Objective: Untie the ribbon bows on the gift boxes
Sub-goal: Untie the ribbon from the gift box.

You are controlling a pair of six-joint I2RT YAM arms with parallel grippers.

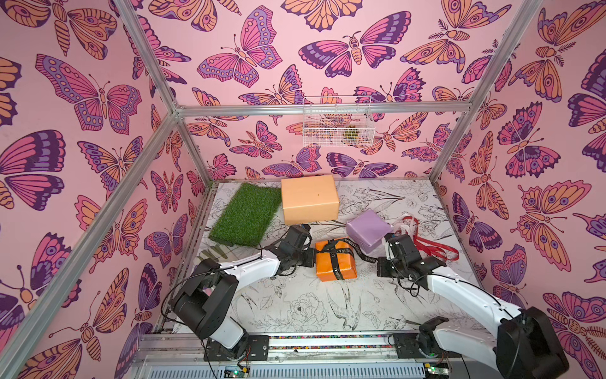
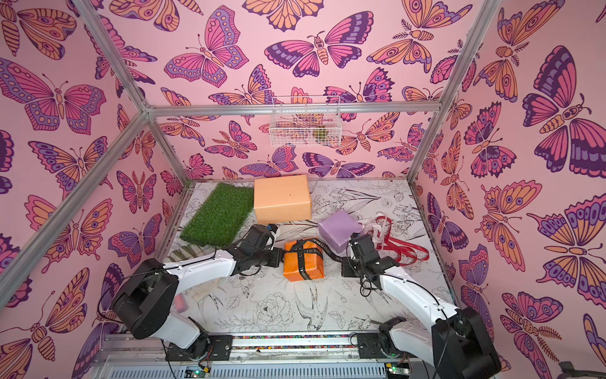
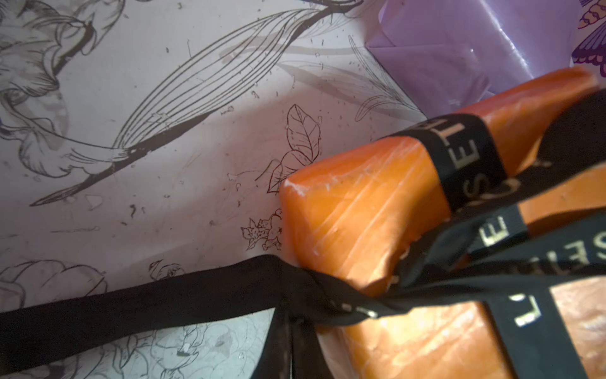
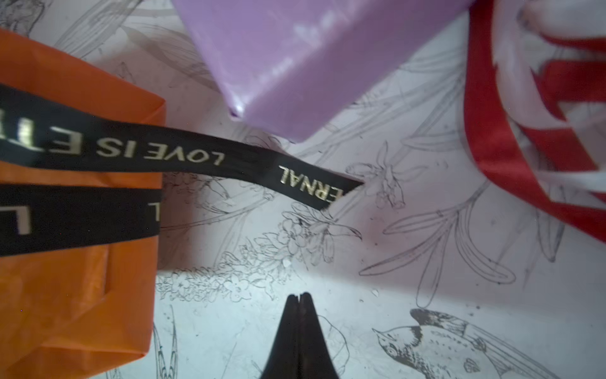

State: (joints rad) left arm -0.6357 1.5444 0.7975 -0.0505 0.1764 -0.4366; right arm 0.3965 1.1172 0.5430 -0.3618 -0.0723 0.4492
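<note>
The black ribbon (image 3: 465,157), tied around the orange box (image 3: 354,210), was clamped by the left gripper (image 3: 291,323) at that box's corner. The right gripper (image 4: 298,297) was held with its fingers together and empty beside the box.

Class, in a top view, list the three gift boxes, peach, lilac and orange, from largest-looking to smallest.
1. peach box
2. orange box and lilac box: these look alike in size, too close to rank.

Left hand (image 3: 290,325) tips merge with black ribbon (image 3: 131,305), indistinct; wire basket (image 1: 314,133) contents too small.
</note>
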